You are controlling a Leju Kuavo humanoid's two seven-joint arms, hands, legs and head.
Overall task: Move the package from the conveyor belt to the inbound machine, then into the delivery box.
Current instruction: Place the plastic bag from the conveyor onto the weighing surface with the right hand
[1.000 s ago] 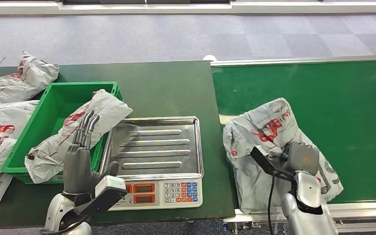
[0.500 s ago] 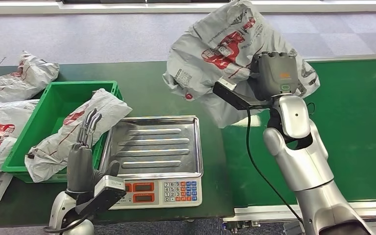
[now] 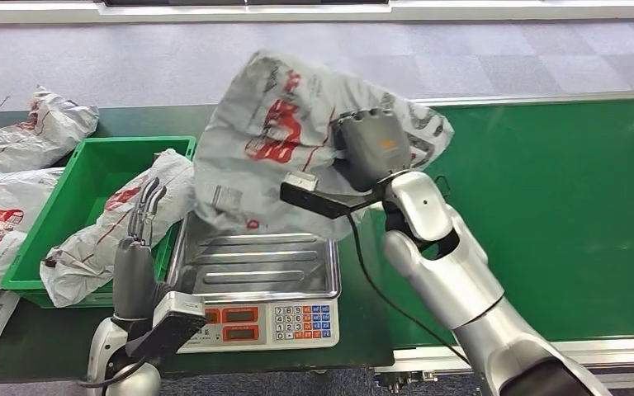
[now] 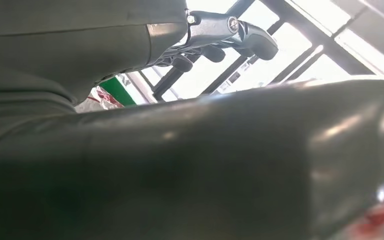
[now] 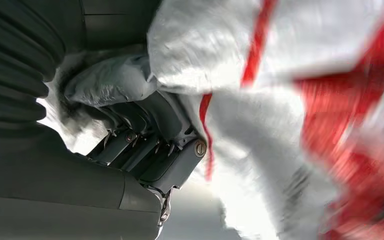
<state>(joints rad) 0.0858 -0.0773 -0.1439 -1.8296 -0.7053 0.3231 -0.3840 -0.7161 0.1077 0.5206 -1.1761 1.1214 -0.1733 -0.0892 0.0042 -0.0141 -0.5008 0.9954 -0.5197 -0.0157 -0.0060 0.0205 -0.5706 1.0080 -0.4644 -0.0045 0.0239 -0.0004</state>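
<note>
While airborne, one package [image 3: 124, 223] across green bin [image 3: 82, 177].

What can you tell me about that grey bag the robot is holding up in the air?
The package is a crumpled grey plastic mailer bag with red printing and a small label near its lower edge. It looks soft and floppy. The right hand grips it, with the fingers closed on a fold of the plastic. It hangs in the air, its lower part over the metal tray of the scale, apparently not touching it.
</note>
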